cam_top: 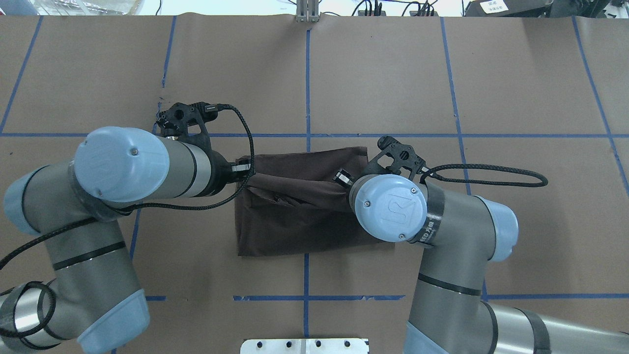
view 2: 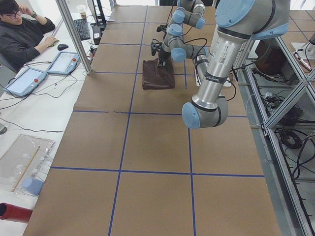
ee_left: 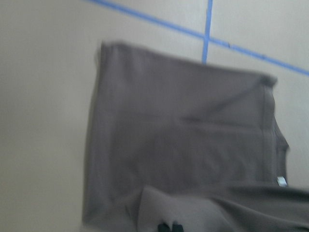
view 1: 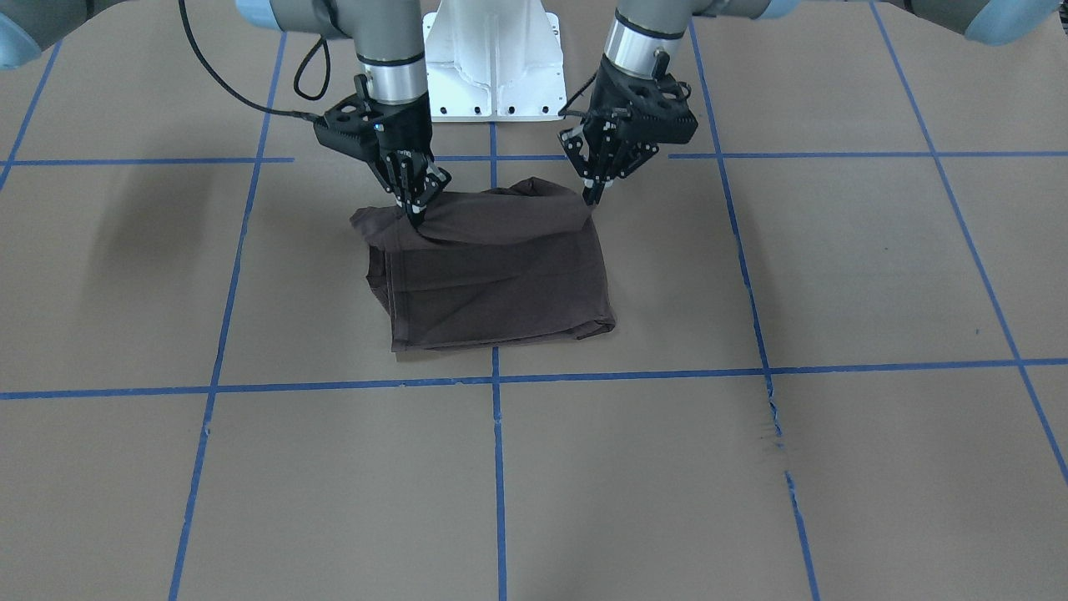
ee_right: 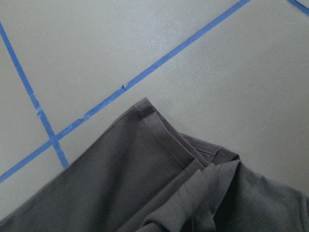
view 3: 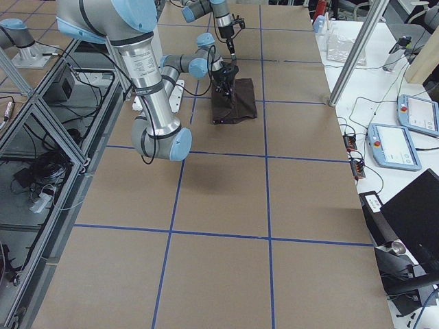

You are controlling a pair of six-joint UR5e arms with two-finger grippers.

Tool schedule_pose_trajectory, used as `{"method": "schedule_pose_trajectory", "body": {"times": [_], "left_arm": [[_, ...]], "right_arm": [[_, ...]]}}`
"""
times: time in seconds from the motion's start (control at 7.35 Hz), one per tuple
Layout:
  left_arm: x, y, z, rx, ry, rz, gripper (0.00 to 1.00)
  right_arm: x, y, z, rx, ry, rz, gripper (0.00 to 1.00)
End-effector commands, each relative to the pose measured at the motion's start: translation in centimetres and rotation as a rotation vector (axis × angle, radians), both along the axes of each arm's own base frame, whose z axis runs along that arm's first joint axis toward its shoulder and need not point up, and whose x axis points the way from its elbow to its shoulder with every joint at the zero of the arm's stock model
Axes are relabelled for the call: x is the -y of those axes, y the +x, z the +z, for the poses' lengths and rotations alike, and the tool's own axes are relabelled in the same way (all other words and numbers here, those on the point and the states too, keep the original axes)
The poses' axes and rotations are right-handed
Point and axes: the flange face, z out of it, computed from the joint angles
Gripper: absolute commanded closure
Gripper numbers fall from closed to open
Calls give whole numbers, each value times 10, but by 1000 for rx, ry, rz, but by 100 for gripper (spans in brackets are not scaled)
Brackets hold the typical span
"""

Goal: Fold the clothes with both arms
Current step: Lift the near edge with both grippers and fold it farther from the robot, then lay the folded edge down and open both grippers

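Dark brown soft T-shirt point(view 1: 492, 284), folded rectangular, lies midway along the matte brown table's point(view 1: 751, 501) robot-side edge; black left gripper point(view 1: 594, 199) and black right gripper point(view 1: 415, 219) each pinch its raised, rumpled border.

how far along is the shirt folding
Done: the T-shirt already lies as a compact layered rectangle. In hand: the right gripper and left gripper pinch its robot-side edge, raised into a roll. Left: likely carry that edge over to the far edge, then release.
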Motion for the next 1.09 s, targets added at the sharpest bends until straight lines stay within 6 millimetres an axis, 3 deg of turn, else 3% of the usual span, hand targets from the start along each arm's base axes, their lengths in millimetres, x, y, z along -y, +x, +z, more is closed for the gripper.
{"method": "schedule_pose_trajectory", "body": {"times": [0.0,0.14,0.41,0.54,0.68,0.82,0.95], "left_arm": [[45,33,39,29,10,-23,100],[56,44,56,30,12,-28,100],[65,57,64,42,6,-29,100],[65,57,62,40,8,-29,100],[65,59,67,64,38,-3,7],[67,56,67,80,113,39,0],[70,49,65,83,167,60,0]], "right_arm": [[42,-37,4,-13,-6,20,100],[58,-51,11,-17,1,25,100],[68,-53,16,-36,16,-1,100],[68,-54,18,-58,42,-37,65],[69,-59,24,-110,95,-104,1],[70,-58,23,-111,104,-114,0],[67,-58,8,-91,113,-145,0]]}}
